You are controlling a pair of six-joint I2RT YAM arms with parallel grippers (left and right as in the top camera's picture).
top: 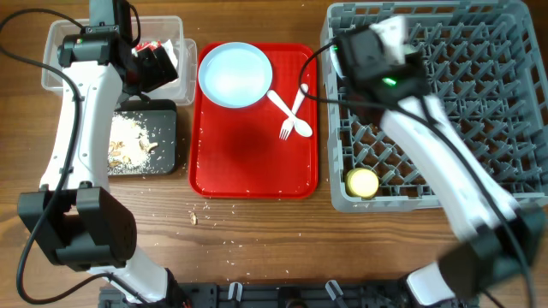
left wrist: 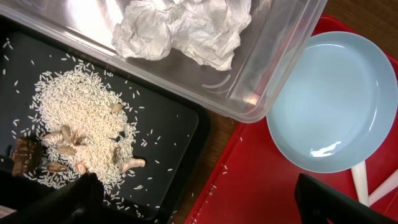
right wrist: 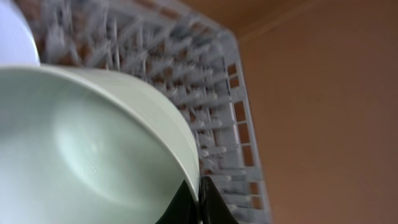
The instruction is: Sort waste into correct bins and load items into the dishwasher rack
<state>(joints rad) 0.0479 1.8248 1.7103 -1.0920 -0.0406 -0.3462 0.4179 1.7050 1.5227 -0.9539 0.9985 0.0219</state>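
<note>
Reaching over the rack point(top: 484, 94), right pincer point(right wrist: 199, 194) pinches a mint bowl point(right wrist: 81, 149).

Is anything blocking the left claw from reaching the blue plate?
Nothing visible does. The left gripper hangs open over the edge of the black tray; the pale blue plate lies bare on the red tray alongside. The corner of the clear tub is close, and the fork and spoon lie beyond the plate.
</note>
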